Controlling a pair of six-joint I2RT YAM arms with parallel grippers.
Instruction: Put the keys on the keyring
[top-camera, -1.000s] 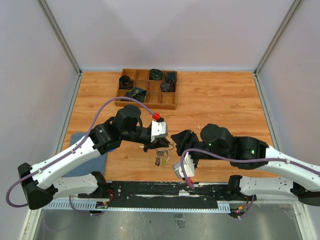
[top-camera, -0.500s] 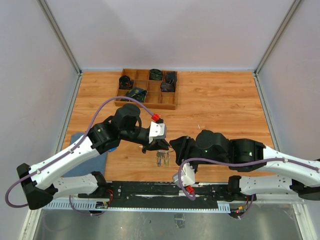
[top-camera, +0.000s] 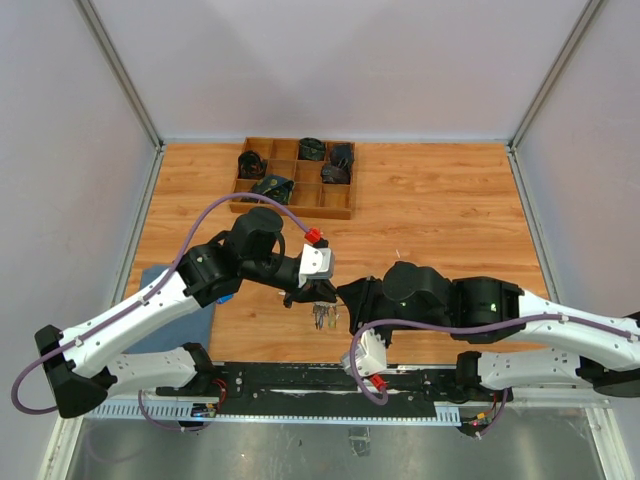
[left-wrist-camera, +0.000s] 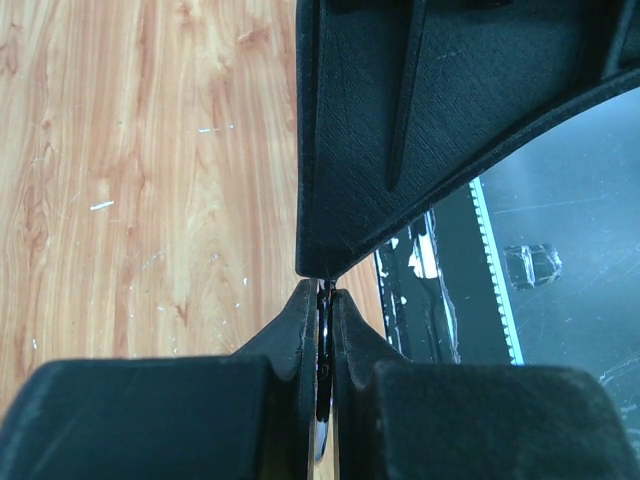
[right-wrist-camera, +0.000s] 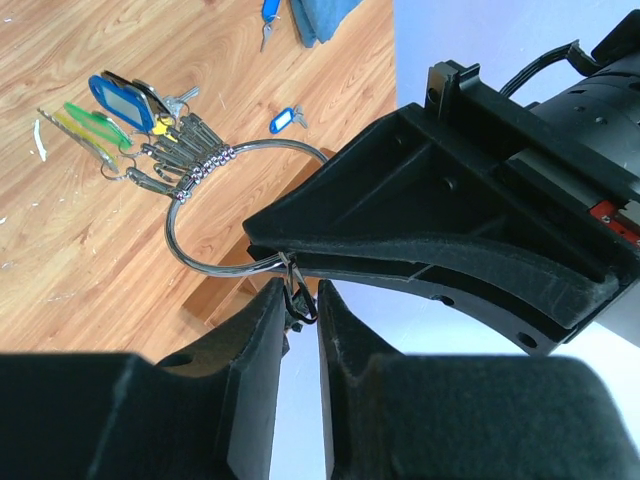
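My left gripper (top-camera: 313, 292) is shut on the keyring (right-wrist-camera: 172, 232), a thin silver wire ring that shows edge-on between its pads in the left wrist view (left-wrist-camera: 323, 350). Several keys (right-wrist-camera: 170, 150) with blue, green and yellow heads hang together on the ring; they dangle below it in the top view (top-camera: 323, 318). My right gripper (top-camera: 348, 297) faces the left one, tip to tip. Its fingers (right-wrist-camera: 262, 320) are closing on a small dark wire loop (right-wrist-camera: 300, 296) hooked on the ring, right under the left gripper's finger (right-wrist-camera: 430, 230). What hangs from that loop is hidden.
A wooden compartment tray (top-camera: 295, 178) with dark items stands at the back. A blue cloth (top-camera: 165, 300) lies at the left near edge. A loose blue-headed key (right-wrist-camera: 268, 12) lies beside the cloth, and a small blue tag (right-wrist-camera: 283, 122) lies on the table.
My right gripper has moved left and slightly nearer, closing up to the left gripper and the ring. The left gripper and hanging keys have stayed almost still.
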